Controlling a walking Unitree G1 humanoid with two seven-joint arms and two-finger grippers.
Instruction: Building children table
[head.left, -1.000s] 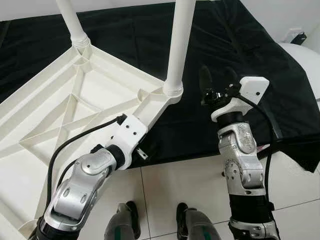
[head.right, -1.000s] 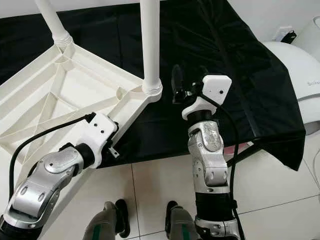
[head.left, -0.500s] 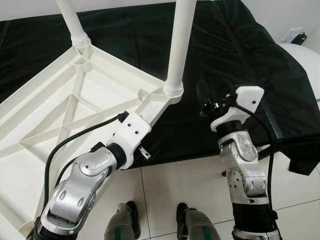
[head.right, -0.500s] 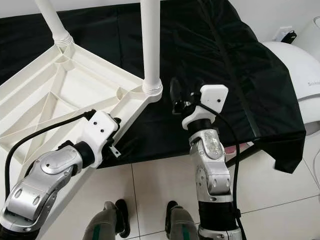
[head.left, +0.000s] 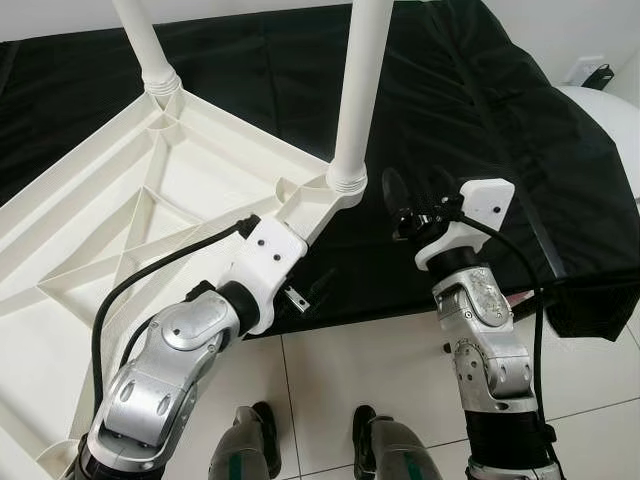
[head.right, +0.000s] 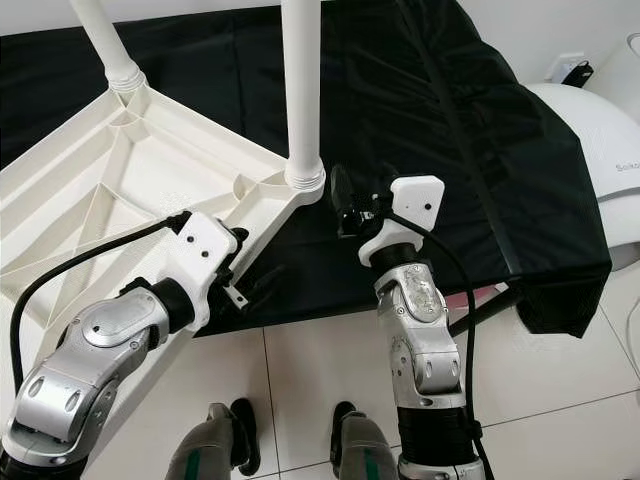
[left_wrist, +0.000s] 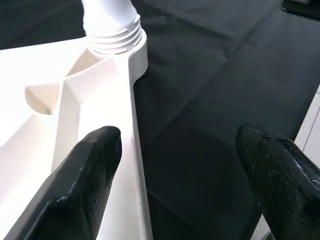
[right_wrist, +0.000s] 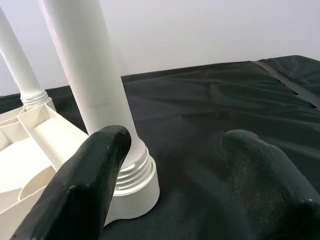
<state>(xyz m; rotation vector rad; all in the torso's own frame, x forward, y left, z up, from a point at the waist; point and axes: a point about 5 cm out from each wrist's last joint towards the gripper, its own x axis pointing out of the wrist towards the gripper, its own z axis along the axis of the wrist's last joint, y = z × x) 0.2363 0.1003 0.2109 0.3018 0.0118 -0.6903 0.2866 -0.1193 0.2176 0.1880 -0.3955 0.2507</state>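
We judged the leg-fitting step was in hand: the upturned white tabletop (head.left: 150, 200) lay on the black cloth (head.left: 470, 110) with 2 legs standing in its corner sockets. Our right gripper (head.left: 411, 192), fingers wide and empty, hovered just beside the near leg (head.left: 355, 100); next it needed to close around that leg. Our left gripper (left_wrist: 185, 165), also wide, straddled the tabletop's edge below that socket.

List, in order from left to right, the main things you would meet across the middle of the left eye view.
White tabletop frame → left gripper → near table leg → right gripper → black cloth
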